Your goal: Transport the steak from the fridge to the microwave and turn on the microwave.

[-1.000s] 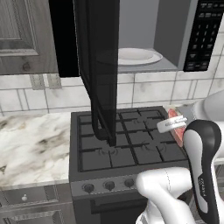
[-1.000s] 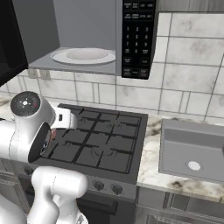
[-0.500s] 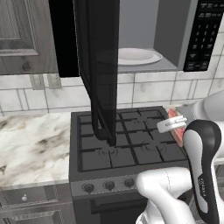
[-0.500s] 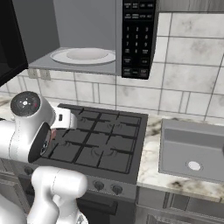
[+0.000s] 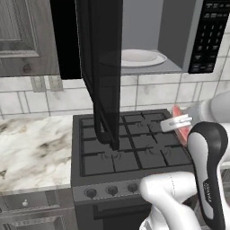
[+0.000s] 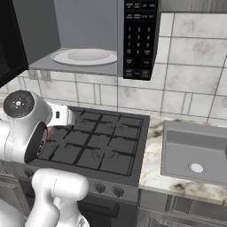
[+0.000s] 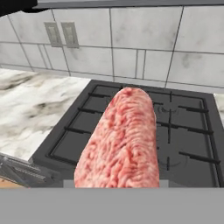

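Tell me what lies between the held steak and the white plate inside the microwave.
Open air above the stove: in the left base view the steak hangs below the plate, with the microwave's floor edge between.

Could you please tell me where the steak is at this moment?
The steak is held in the shut gripper, up in the air over the stove, below the open microwave with its white plate.
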